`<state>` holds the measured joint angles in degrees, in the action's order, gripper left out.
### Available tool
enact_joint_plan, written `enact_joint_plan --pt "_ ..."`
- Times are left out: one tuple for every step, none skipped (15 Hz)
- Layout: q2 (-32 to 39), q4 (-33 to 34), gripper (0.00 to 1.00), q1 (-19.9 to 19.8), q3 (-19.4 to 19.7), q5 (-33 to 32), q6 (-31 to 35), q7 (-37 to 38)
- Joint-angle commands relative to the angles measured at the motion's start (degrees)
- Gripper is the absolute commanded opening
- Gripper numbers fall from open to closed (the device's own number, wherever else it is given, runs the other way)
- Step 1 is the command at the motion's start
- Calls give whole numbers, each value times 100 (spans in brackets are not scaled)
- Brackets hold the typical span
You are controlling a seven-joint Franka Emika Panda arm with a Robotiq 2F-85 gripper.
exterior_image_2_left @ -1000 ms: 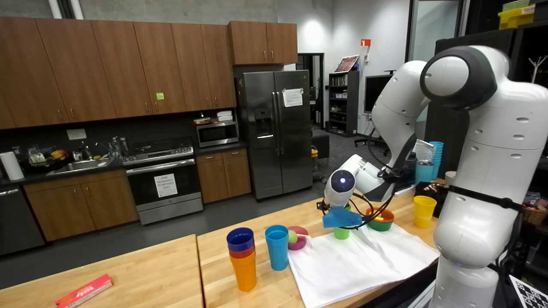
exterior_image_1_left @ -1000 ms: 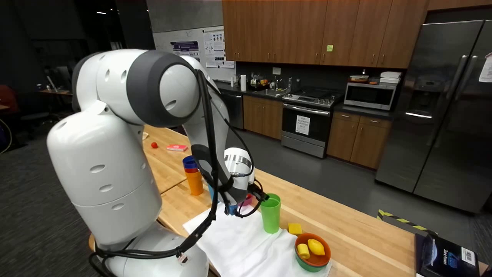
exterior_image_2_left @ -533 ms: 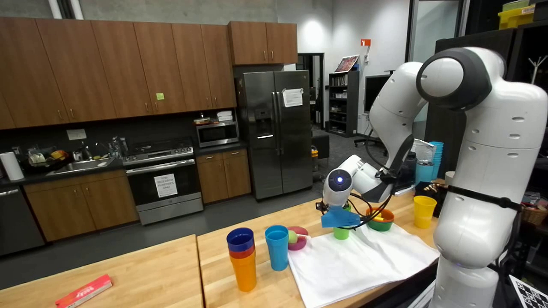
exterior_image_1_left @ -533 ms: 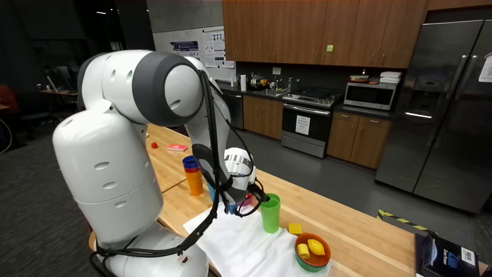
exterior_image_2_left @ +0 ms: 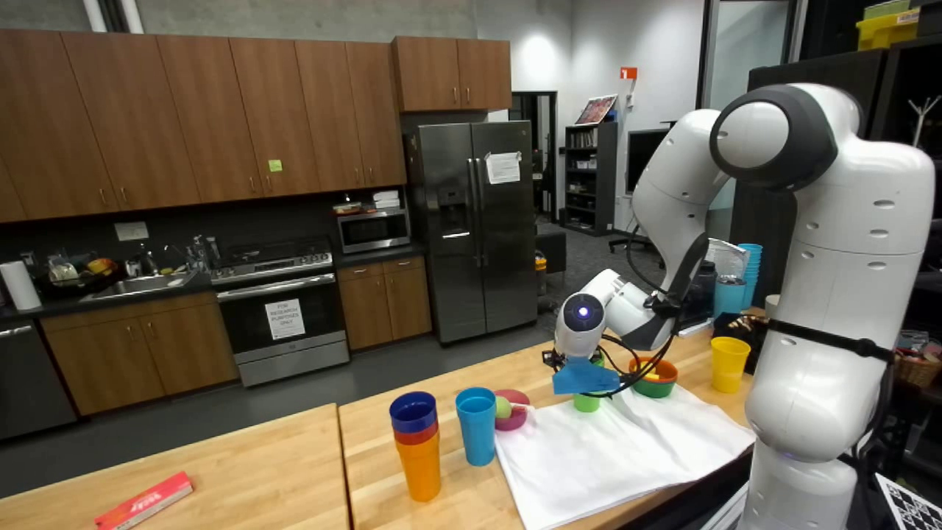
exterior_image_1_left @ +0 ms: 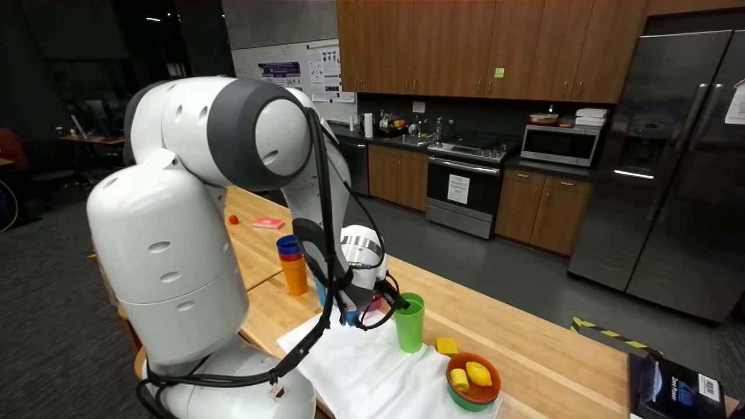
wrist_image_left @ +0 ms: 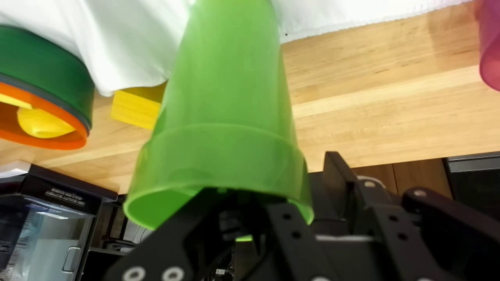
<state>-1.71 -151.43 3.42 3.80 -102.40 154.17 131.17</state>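
Note:
A tall green cup (exterior_image_1_left: 411, 329) stands upright at the far edge of a white cloth (exterior_image_1_left: 372, 378). It fills the middle of the wrist view (wrist_image_left: 230, 101). My gripper (wrist_image_left: 283, 175) is open at the cup's rim. One black finger is outside the wall with a visible gap. The other reaches into the cup's mouth, its tip hidden by the wall. A yellow block (wrist_image_left: 134, 109) lies beside the cup. A green bowl with an orange bowl inside it (exterior_image_2_left: 655, 389) holds a lemon (exterior_image_1_left: 478, 373) and a yellow piece (exterior_image_1_left: 459, 380). A pink cup (wrist_image_left: 493, 58) is at the wrist view's right edge.
In an exterior view, a blue cup (exterior_image_2_left: 477, 427) and a stack of orange, red and blue cups (exterior_image_2_left: 419, 467) stand beside the cloth. A yellow cup (exterior_image_2_left: 727, 364) is near the arm base. A black box (exterior_image_1_left: 678, 390) sits at the table's end. Cables hang along the arm.
The arm's shoulder and elbow have shifted steadily, rightward in one exterior view and leftward in the other. The gripper has barely moved. The cup, cloth and bowls have stayed put.

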Motion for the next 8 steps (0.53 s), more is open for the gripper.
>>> enact_joint_plan --pt "-99 -58 68 -23 22 195 50 -212" --pt "-173 -98 75 -27 28 246 90 -268" --pt "-236 -138 81 -37 37 314 121 -368" --pt "-286 -171 88 -43 42 409 128 -468" --pt "-364 -209 95 -44 44 529 132 -593" --pt "-444 -245 99 -50 52 604 160 -703" --pt "-589 -303 100 -61 64 654 202 -818" --pt "-741 -359 100 -64 73 692 259 -917"
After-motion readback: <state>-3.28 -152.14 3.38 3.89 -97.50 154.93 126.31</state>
